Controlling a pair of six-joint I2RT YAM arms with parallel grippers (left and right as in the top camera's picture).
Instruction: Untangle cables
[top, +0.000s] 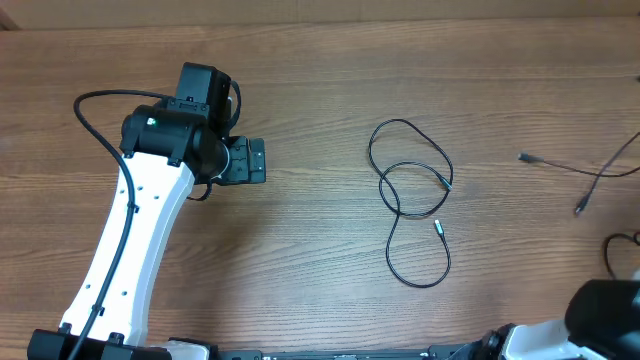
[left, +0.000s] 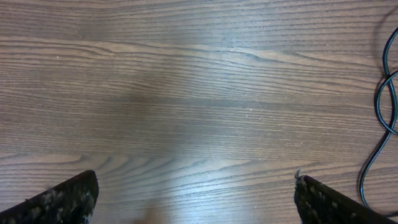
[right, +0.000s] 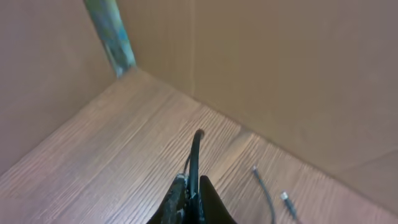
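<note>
One thin black cable (top: 410, 190) lies in crossed loops in the middle of the table, with two small plugs near its middle. Its loops show at the right edge of the left wrist view (left: 385, 112). My left gripper (top: 248, 160) is open and empty (left: 196, 183) over bare wood, well left of that cable. A second cable (top: 603, 170) lies at the far right, its plug ends on the table (right: 285, 198). My right gripper (right: 191, 186) is shut on a black cable (right: 196, 152) that sticks up between the fingers.
The table is brown wood (top: 320, 60). Brown cardboard walls (right: 280, 74) stand behind the table's far right corner. The right arm's body (top: 605, 310) sits at the bottom right edge, with a cable strand (top: 618, 240) curling beside it.
</note>
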